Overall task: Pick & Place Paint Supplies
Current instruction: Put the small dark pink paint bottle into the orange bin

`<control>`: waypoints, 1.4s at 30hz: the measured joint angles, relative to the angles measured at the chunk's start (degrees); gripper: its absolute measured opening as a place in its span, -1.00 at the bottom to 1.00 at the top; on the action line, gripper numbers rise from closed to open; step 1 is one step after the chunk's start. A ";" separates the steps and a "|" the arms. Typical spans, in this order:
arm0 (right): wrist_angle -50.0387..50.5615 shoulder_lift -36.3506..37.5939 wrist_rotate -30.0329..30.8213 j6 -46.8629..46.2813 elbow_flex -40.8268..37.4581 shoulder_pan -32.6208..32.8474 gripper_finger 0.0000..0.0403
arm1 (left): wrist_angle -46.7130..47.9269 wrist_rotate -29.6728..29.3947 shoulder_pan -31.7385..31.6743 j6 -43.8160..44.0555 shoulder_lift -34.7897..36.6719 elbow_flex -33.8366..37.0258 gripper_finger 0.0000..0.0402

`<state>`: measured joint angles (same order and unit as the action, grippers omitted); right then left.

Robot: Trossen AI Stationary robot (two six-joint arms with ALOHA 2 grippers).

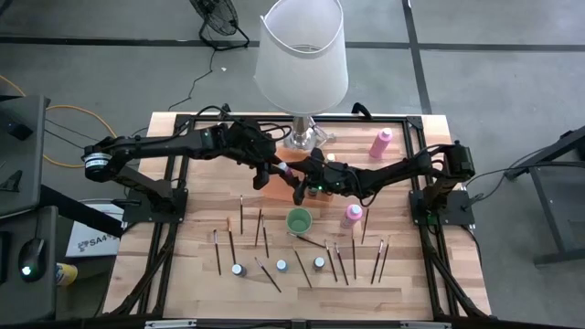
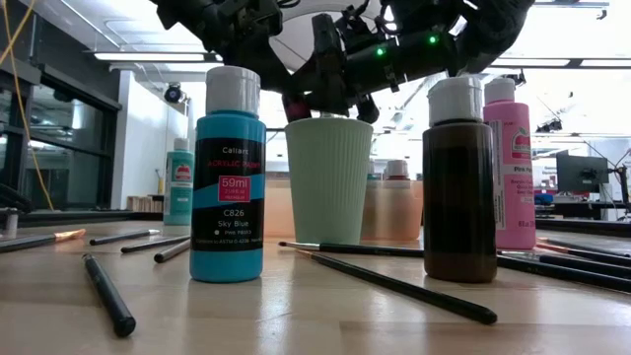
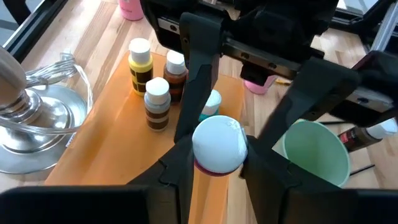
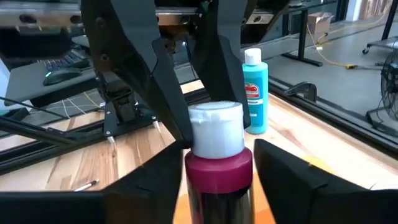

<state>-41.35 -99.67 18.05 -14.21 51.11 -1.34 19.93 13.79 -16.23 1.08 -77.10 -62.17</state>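
A small paint bottle (image 4: 217, 168) with a white cap and magenta body hangs tilted above the orange tray (image 3: 112, 143) at mid-table. My left gripper (image 3: 219, 171) reaches in from the table's left and is shut on the bottle. My right gripper (image 4: 217, 186) comes level from the table's right and stands open, its fingers on either side of the magenta body, with a gap showing at one finger. In the tray stand small yellow (image 3: 140, 62) and brown (image 3: 157, 102) bottles. Thin brushes (image 1: 241, 215) lie on the table. My left gripper pinches the bottle's white cap (image 3: 217, 144) between its two fingers, one on each side. The fingers (image 4: 171, 106) slant down onto it from the table's left. The bottle is tilted in the hold, lifted clear of the tray.
A pale green cup (image 1: 299, 220) stands just in front of the tray. The big white-shaded lamp (image 1: 302, 55) rises behind it, its metal base (image 3: 37, 124) close by. Pink bottles (image 1: 380, 142) (image 1: 352, 216) stand at the right; small bottles (image 1: 281, 265) and brushes fill the near half.
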 joint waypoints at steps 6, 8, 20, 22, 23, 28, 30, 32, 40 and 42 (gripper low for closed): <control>7.83 3.37 -2.57 -5.71 0.02 0.24 0.36 | -0.11 -2.72 0.00 -1.21 -0.08 0.00 -0.46; 14.61 6.03 -4.42 -7.91 0.07 0.24 0.45 | -0.24 -3.81 0.07 -2.25 -0.08 0.00 -0.46; 44.80 24.17 -3.99 -12.75 0.04 0.24 0.49 | -0.32 -3.94 0.13 -9.69 -8.67 -2.94 -0.46; 47.28 26.88 -2.25 -12.76 0.00 0.24 0.48 | -0.28 -4.03 0.13 -10.79 -10.67 -3.90 -0.46; 47.89 28.14 -1.54 -12.90 0.06 0.24 0.48 | 0.30 -3.99 0.13 -11.30 -11.39 -4.44 -0.46; 52.14 33.53 0.17 -13.12 0.04 0.22 0.48 | 0.29 -4.71 1.24 -15.20 -15.10 -6.79 -0.46; 52.99 34.73 0.30 -13.16 0.02 0.24 0.48 | -0.15 -5.44 2.19 -17.39 -16.63 -7.63 -0.46; 53.52 35.71 0.59 -13.21 0.04 0.24 0.48 | 0.35 -6.27 3.01 -19.15 -18.05 -8.47 -0.46; 54.56 36.14 0.65 -13.21 0.02 0.24 0.48 | 0.79 -7.87 4.02 -21.88 -23.54 -11.35 -0.46; 54.53 36.14 0.37 -13.21 0.02 0.24 0.48 | -0.10 -9.49 4.00 -21.90 -24.24 -11.50 -0.46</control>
<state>13.18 -63.53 18.41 -27.42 51.13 -1.10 19.84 4.30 -12.23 -20.82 -101.35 -73.67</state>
